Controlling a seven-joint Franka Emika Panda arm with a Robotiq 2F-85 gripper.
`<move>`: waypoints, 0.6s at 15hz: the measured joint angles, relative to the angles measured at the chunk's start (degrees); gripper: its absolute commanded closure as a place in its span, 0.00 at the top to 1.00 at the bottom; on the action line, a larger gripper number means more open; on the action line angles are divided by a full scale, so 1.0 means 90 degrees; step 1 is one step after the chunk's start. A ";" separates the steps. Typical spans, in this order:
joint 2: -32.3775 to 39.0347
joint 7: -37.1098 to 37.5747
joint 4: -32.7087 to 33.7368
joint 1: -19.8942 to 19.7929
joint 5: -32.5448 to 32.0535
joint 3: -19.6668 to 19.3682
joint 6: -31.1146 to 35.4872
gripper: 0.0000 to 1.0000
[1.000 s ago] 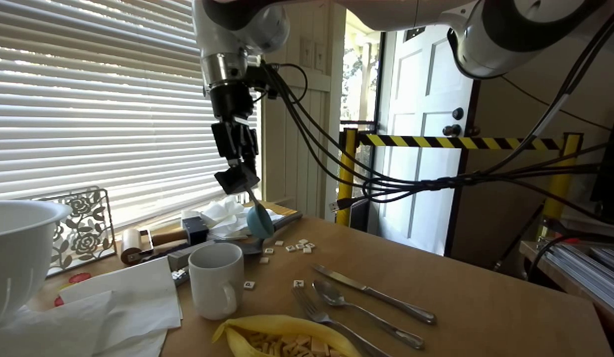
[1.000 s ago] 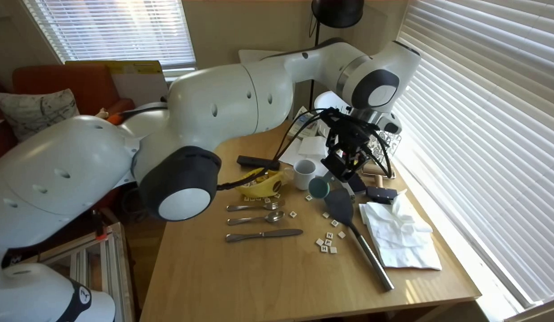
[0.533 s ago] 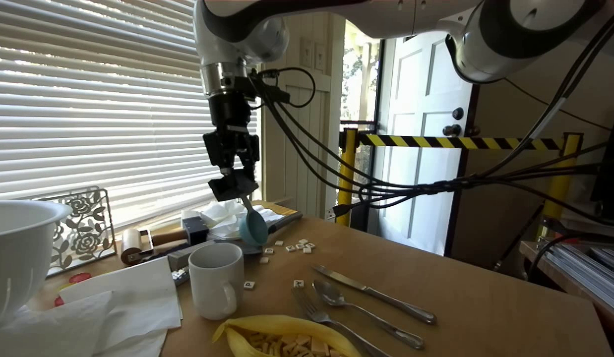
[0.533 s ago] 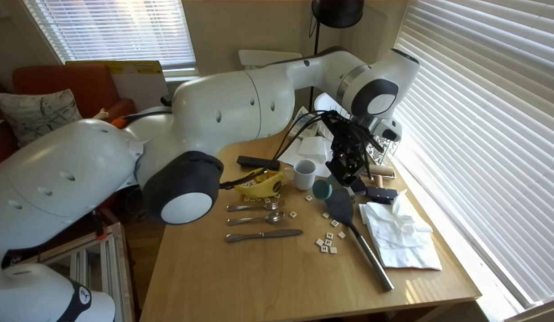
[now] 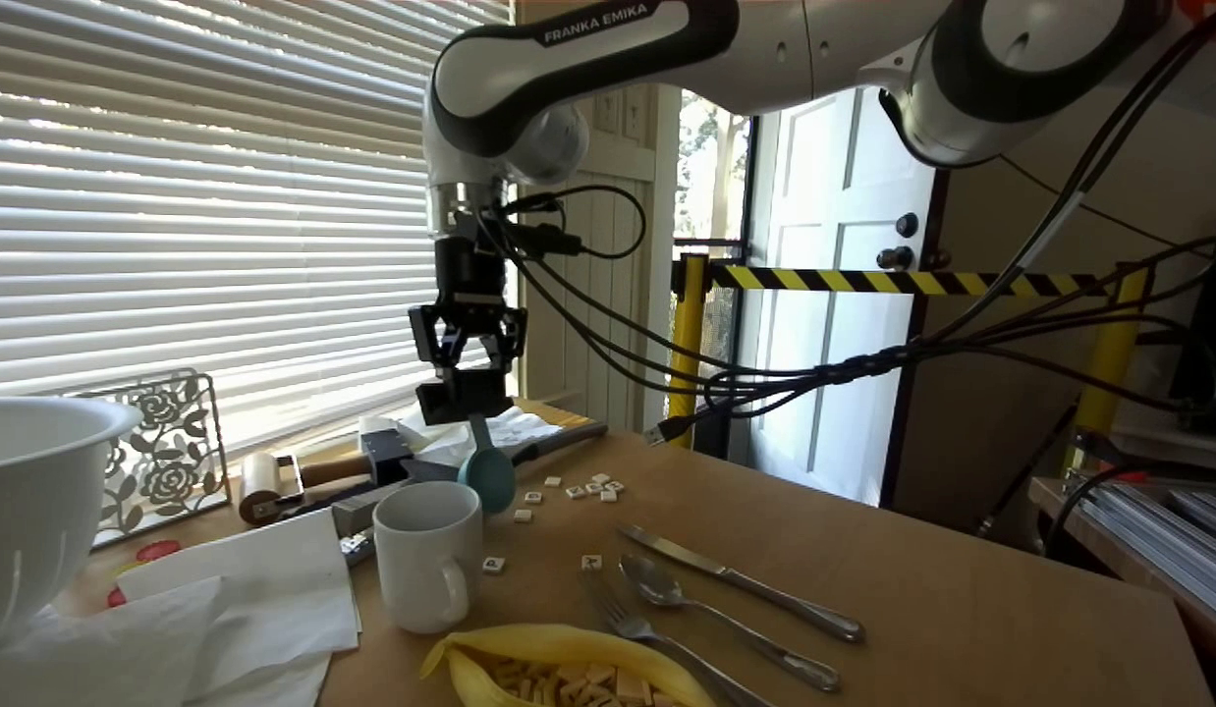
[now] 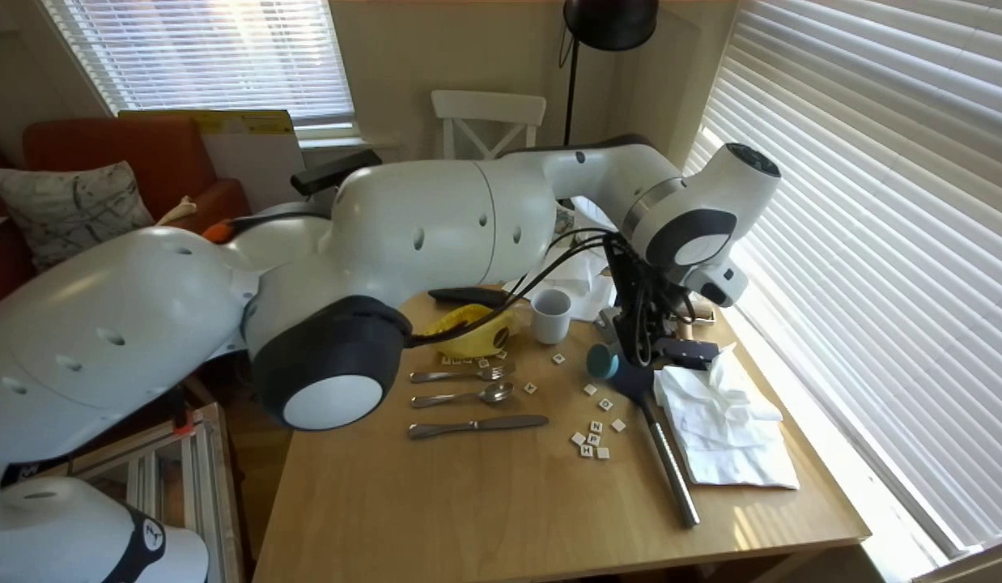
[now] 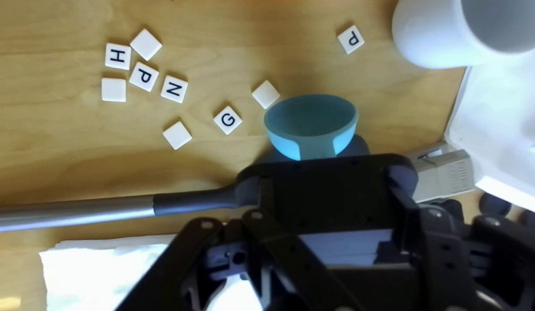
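My gripper (image 5: 465,383) is shut on a black block (image 7: 332,190), with a finger on either side in the wrist view. A teal scoop (image 7: 310,125) hangs below the block on a short neck and also shows in both exterior views (image 5: 488,479) (image 6: 602,362). The scoop is low over the table. A black spatula with a metal handle (image 6: 667,453) lies right under the block. Its head is mostly hidden in the wrist view, and I cannot tell whether the scoop touches it. Small white letter tiles (image 7: 227,120) lie beside the scoop.
A white mug (image 5: 426,570) stands near the scoop. A grey stapler (image 7: 444,172), a mallet head (image 6: 689,353) and a white cloth (image 6: 728,421) lie close by. A yellow banana-shaped bowl (image 5: 569,643), fork, spoon (image 5: 726,628) and knife (image 5: 746,584) lie on the table.
The arm has come down and the gripper has turned more upright, still holding the block with the scoop. The scoop is lower. The spatula has shifted slightly.
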 measured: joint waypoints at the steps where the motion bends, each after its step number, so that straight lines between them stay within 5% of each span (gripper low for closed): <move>1: -0.0055 0.0040 -0.0204 -0.0047 0.0047 0.0004 0.0223 0.35; 9: -0.1057 0.0046 -0.2186 -0.0280 0.0229 0.0111 0.0963 0.35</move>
